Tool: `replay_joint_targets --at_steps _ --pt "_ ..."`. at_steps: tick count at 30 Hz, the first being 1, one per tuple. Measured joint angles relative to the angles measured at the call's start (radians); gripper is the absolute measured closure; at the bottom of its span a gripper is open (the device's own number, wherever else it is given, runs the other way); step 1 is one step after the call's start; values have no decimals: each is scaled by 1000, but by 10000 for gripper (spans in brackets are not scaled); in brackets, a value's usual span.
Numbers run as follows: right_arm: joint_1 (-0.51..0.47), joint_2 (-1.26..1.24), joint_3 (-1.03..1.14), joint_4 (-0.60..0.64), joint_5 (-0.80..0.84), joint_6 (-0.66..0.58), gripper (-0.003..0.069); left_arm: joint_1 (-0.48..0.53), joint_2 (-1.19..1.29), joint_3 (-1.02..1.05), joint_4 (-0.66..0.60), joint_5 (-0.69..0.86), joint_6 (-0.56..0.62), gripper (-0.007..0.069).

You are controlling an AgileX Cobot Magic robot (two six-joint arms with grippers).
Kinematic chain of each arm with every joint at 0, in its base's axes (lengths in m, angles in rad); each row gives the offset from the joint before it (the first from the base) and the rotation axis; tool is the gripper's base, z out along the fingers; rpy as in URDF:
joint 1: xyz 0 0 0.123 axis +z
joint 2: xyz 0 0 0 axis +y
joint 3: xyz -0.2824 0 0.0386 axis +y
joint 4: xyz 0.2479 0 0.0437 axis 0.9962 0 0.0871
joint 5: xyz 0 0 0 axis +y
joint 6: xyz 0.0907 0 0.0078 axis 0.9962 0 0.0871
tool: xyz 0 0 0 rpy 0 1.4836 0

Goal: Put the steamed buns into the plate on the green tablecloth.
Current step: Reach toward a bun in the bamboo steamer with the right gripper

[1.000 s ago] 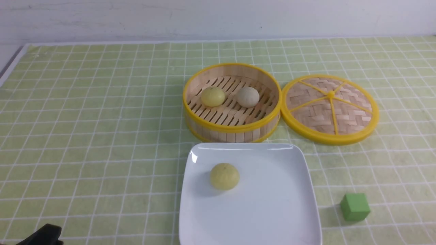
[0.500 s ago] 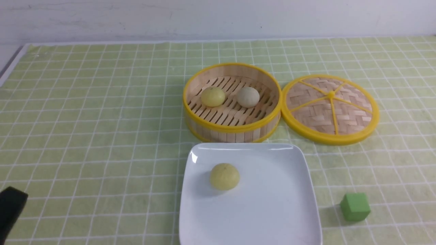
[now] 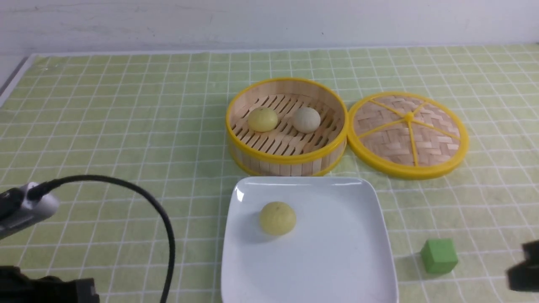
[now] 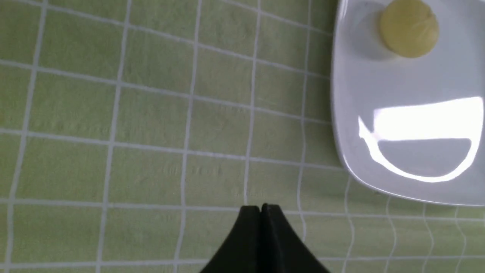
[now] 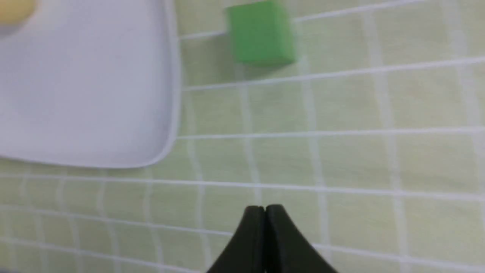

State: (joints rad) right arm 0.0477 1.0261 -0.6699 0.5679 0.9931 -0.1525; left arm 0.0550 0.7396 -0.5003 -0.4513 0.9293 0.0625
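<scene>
Our left gripper (image 4: 260,207) and right gripper (image 5: 264,207) are both pressed shut, empty — the steamed buns (image 3: 262,119) in the steamer (image 3: 286,158) lie well forward, between them.

Bright even light; glare on plate (image 4: 416,125); right wrist view blurred.

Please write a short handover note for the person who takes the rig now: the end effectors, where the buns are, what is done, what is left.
Left end effector: shut, empty, above the cloth beside the plate.
Right end effector: shut, empty, above the cloth near the cube.
Done: first bun, yellow, lies on the plate.
Left: yellow bun and white bun lie in the open steamer, its lid beside it.
</scene>
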Motion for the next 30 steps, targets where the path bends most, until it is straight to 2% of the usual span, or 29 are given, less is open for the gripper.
replay_joint_targets --at_steps 4,6,9,13,15,16,19,22,25,30 --pt "4 247 -113 341 16 -360 636 0 73 -12 0 -19 45 615" --pt "18 327 -158 422 30 -431 633 0 82 -12 0 -25 48 608" --pt "70 435 -241 472 42 -499 631 0 85 -12 0 -34 49 601" --pt "151 564 -380 419 48 -498 626 0 87 -12 0 -36 49 589" --pt "190 631 -496 338 39 -445 624 0 87 -12 -1 -36 40 584" --pt "193 637 -507 338 39 -438 624 0 87 -12 -1 -36 38 583" --pt "235 749 -724 165 -9 -315 617 0 87 -12 0 -36 5 563" --pt "258 833 -864 69 -60 -284 603 0 87 -12 8 -36 -29 542" --pt "277 909 -963 36 -123 -279 559 0 87 -12 26 -36 -62 505" --pt "289 1030 -1097 -19 -241 -279 424 0 87 -12 49 -36 -104 424"
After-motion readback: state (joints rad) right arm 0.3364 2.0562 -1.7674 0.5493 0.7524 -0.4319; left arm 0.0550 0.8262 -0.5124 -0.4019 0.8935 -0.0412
